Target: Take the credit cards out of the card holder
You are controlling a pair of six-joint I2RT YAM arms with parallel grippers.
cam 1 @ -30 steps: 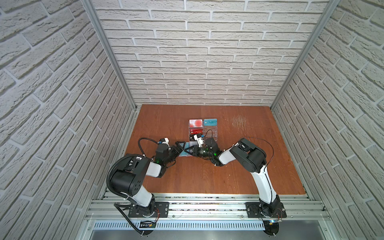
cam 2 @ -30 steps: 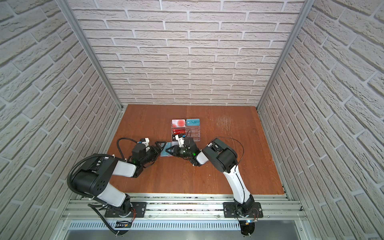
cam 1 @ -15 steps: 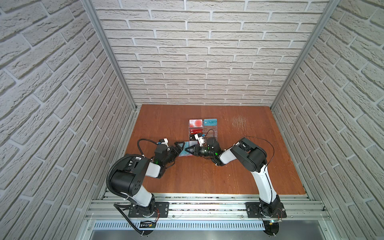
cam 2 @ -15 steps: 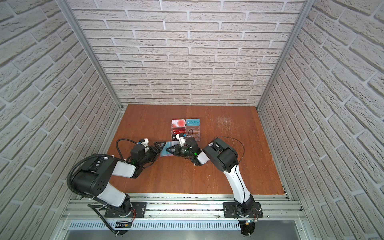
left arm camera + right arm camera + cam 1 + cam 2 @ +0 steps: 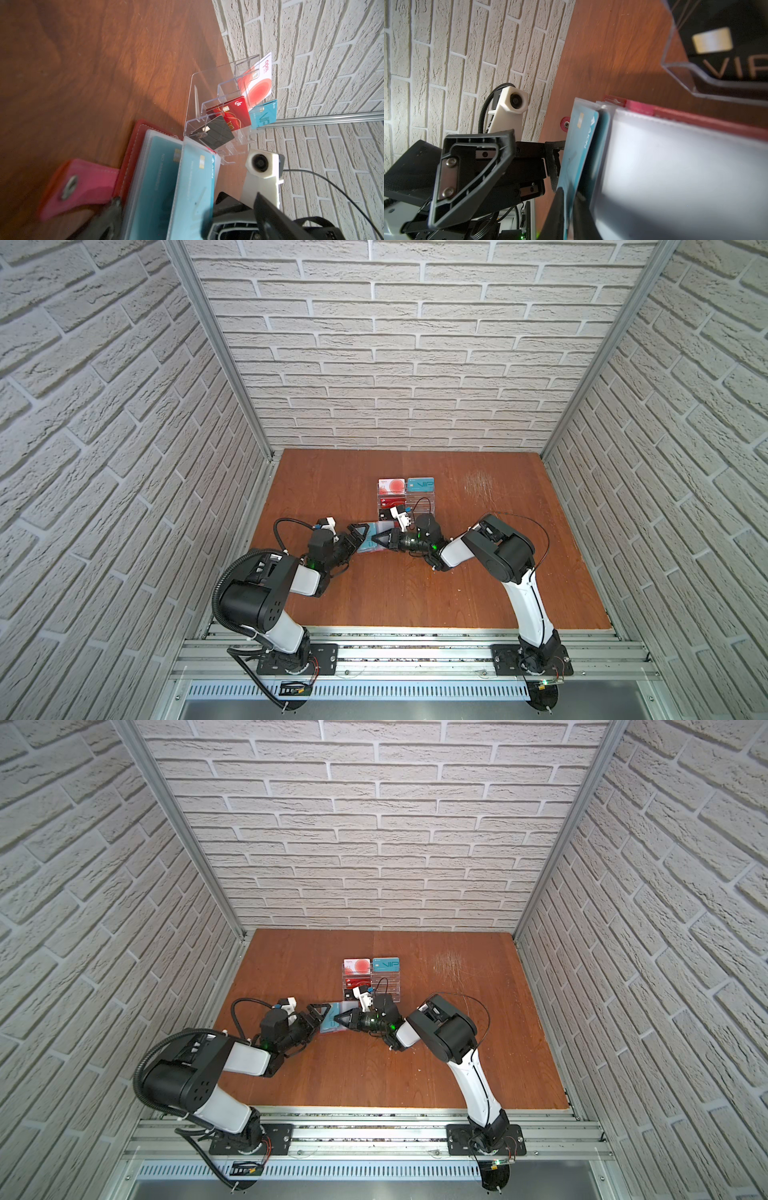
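Note:
The card holder [image 5: 133, 160] is a red wallet lying open on the table, its snap tab [image 5: 79, 187] spread to one side. It lies between both grippers in both top views [image 5: 379, 531] [image 5: 337, 1011]. A clear sleeve page with a teal credit card [image 5: 193, 182] [image 5: 579, 149] stands raised off the stack. A second teal card [image 5: 158, 182] lies in the page under it. My right gripper [image 5: 569, 199] [image 5: 374, 540] is shut on the raised card's edge. My left gripper [image 5: 187, 207] [image 5: 358, 537] is open, its fingers [image 5: 473, 176] straddling the wallet's pages.
A clear acrylic tiered stand [image 5: 405, 499] [image 5: 193, 99] stands just behind the wallet. It holds a white-and-red card, a red card, a black card and a teal VIP card [image 5: 420, 484]. Brick walls enclose the wooden table [image 5: 457, 593] on three sides.
My right gripper's jaws have narrowed onto the teal card. Both arms have barely shifted, and the left gripper has stayed open.

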